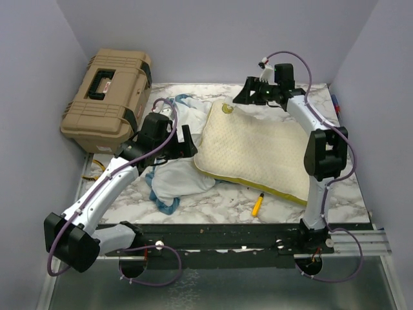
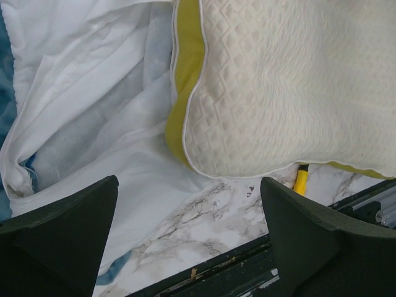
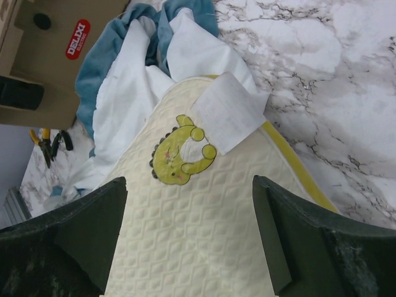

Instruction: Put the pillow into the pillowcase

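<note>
The cream quilted pillow [image 1: 258, 152] lies flat on the marble table, its mustard-edged left end resting on the pillowcase [image 1: 177, 177]. The pillowcase is crumpled and shows mostly its white inside, with blue trim. My left gripper [image 1: 190, 139] hovers at the pillow's left end, open. In the left wrist view the left gripper [image 2: 189, 241] has white pillowcase cloth, marble and the black rail between its fingers, with the pillow [image 2: 284, 80] and the pillowcase [image 2: 93, 93] ahead. My right gripper [image 1: 244, 97] is open over the pillow's far corner. The right wrist view shows the right gripper [image 3: 189, 185] straddling the pillow [image 3: 185, 253], below a green patch [image 3: 182, 151] and a white label [image 3: 229, 111].
A tan hard case [image 1: 106, 97] stands at the back left. A yellow pen [image 1: 257, 204] lies on the marble near the pillow's front edge. Pliers [image 3: 46, 145] lie beside the case. A black rail [image 1: 226, 236] runs along the table's near edge.
</note>
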You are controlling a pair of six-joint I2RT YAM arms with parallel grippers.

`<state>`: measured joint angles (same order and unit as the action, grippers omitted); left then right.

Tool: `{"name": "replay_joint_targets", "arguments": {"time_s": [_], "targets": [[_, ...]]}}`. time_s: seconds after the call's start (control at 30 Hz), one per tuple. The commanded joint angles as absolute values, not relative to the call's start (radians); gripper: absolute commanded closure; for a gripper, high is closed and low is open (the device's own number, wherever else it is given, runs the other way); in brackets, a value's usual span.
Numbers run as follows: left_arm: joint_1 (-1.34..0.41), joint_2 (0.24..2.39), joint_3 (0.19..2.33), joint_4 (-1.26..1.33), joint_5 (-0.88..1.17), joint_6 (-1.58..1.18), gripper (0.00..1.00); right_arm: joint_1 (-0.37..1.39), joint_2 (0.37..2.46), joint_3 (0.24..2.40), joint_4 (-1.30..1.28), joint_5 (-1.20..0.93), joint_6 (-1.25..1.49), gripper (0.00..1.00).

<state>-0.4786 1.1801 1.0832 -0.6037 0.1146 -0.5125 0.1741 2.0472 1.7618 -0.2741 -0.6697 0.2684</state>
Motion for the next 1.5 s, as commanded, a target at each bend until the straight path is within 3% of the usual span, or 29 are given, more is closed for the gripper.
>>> {"name": "replay_joint_targets", "arguments": {"time_s": [0.0,0.43,0.5,0.53,0.67,0.7,0.93,1.03,1.13,1.23,1.33,1.47], "targets": [[-0.471,1.148,1.043,-0.592,0.120,-0.545,0.03,0.193,2.162,1.893,-0.401,-0.740,0.173,0.12],[-0.469,1.158,1.014,-0.591,0.125,-0.549,0.03,0.313,2.396,2.106,-0.550,-0.742,0.095,0.12],[-0.468,1.158,1.015,-0.591,0.117,-0.550,0.03,0.320,2.402,2.102,-0.551,-0.728,0.104,0.22],[-0.468,1.158,1.017,-0.592,0.110,-0.554,0.03,0.320,2.396,2.093,-0.542,-0.728,0.113,0.33],[-0.468,1.181,1.023,-0.589,0.118,-0.562,0.05,0.318,2.299,2.014,-0.509,-0.652,0.142,0.94],[-0.468,1.190,1.024,-0.586,0.131,-0.568,0.05,0.316,2.257,1.978,-0.495,-0.613,0.153,0.99],[-0.484,1.266,1.016,-0.469,0.234,-0.646,0.09,0.300,1.963,1.682,-0.483,-0.238,0.295,1.00],[-0.519,1.310,1.042,-0.447,0.222,-0.656,0.10,0.299,1.886,1.576,-0.495,-0.195,0.330,0.92],[-0.554,1.341,1.059,-0.437,0.211,-0.666,0.10,0.300,1.830,1.501,-0.429,-0.272,0.322,0.50],[-0.591,1.359,1.064,-0.427,0.205,-0.674,0.10,0.299,1.818,1.512,-0.397,-0.308,0.296,0.21],[-0.626,1.360,1.054,-0.419,0.191,-0.689,0.10,0.296,1.867,1.598,-0.404,-0.355,0.234,0.08],[-0.659,1.344,1.026,-0.402,0.177,-0.717,0.10,0.294,2.019,1.765,-0.461,-0.447,0.155,0.01]]}}
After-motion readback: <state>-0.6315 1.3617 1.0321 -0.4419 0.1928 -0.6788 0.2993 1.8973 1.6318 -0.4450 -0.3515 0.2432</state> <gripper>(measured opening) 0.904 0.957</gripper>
